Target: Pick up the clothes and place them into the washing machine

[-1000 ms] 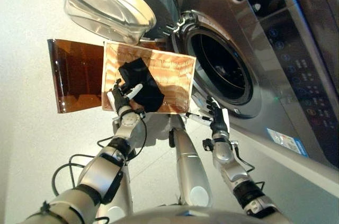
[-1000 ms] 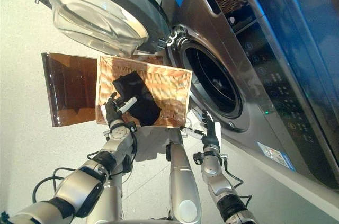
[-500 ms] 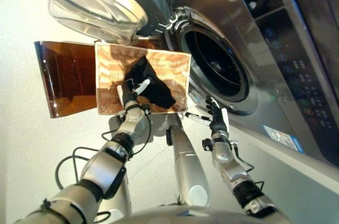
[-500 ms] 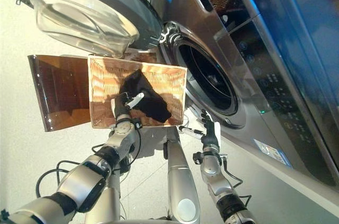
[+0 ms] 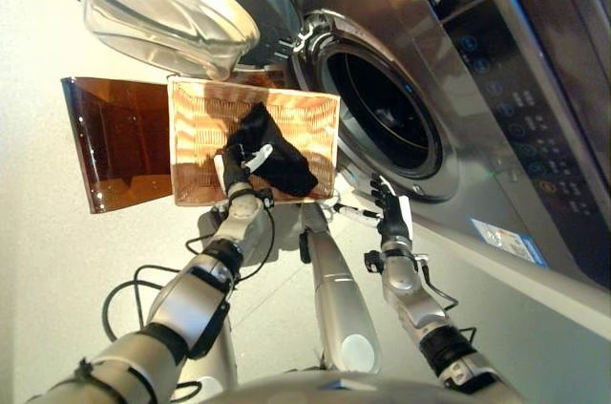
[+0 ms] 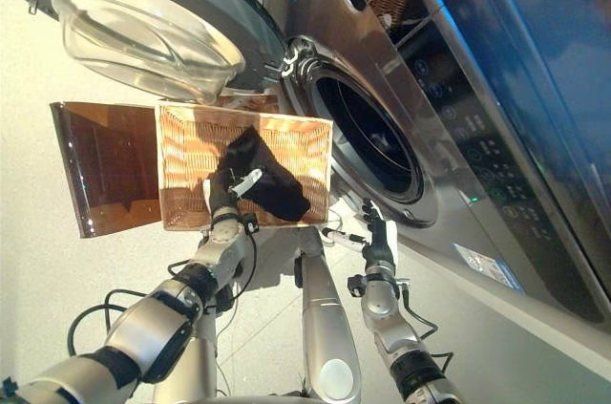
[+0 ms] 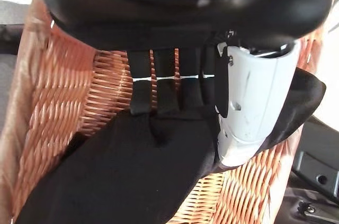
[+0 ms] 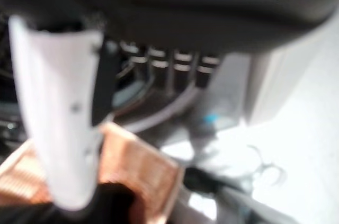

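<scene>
The left hand (image 7: 212,97) is pinching the black cloth (image 5: 272,158) between thumb and curled fingers, bunching it up inside the wicker basket (image 5: 196,113). The right hand (image 5: 391,213) is hanging idle, fingers straight, below the washer's open drum (image 5: 382,122). The pinch looks shallow: the cloth could be slipping free or snagging on the weave during lifting.

I see my L hand (image 5: 239,167) pinching a black garment (image 5: 270,158) inside the wicker basket (image 5: 196,127); R hand (image 5: 392,216) hangs w/ fingers straight below the washer's open drum (image 5: 387,117).
</scene>
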Controlling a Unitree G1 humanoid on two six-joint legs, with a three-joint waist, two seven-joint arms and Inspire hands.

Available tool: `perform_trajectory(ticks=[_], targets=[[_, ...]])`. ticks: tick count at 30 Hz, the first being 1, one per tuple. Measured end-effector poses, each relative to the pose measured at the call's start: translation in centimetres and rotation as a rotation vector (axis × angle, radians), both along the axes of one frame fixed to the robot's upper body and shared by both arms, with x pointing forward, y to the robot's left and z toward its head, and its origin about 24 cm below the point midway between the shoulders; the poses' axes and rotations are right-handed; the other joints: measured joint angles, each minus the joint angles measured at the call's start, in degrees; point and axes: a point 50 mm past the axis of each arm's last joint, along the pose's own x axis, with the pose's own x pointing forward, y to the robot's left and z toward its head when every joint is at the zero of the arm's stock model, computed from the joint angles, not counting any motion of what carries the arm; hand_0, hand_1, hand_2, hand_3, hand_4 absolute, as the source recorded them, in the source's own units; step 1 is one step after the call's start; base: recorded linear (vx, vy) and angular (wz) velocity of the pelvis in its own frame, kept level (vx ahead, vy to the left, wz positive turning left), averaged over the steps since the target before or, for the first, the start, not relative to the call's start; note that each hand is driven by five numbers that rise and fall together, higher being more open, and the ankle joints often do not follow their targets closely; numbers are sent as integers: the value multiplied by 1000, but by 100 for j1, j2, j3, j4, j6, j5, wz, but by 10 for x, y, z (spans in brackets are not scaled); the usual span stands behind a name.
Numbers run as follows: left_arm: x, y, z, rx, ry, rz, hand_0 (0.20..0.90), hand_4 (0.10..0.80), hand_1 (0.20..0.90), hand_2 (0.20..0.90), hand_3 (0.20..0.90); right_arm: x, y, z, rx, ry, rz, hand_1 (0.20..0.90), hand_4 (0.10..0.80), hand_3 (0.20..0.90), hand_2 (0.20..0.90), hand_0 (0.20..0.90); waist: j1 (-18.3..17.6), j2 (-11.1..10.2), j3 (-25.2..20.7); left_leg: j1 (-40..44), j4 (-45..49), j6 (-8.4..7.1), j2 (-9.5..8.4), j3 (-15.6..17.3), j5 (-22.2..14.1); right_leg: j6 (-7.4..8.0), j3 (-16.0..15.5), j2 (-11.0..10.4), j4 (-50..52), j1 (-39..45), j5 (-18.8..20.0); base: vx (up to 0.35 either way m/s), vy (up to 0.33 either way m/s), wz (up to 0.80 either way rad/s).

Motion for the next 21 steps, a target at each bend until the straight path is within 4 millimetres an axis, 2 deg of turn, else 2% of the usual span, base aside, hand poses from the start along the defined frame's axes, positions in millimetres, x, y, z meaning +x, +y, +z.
perform_trajectory(ticks=[11,17,21], targets=[[-2,-1,-1,-18,-8,-5,200,300,200,200,200,0,-1,-1,0,-1,-1,900,800,900,900,900,93,16,-7,6,53,-38,4,-17,-16,-31,0,-1,88,8,-52,1,1,4],[-16,4,-12,-56,-16,-21,200,300,200,200,200,0,-1,-1,20,-4,-9,900,800,900,900,900,187,36,-8,101,16,-21,-11,-57,39,-11,-10,-7,79,92,-69,-15,6,9],[-24,2,-12,-101,-54,-56,200,300,200,200,200,0,-2,0,28,-3,9,900,800,900,900,900,258,117,46,100,13,-16,-8,-129,62,-43,-87,-5,100,119,-18,-22,-5,9]])
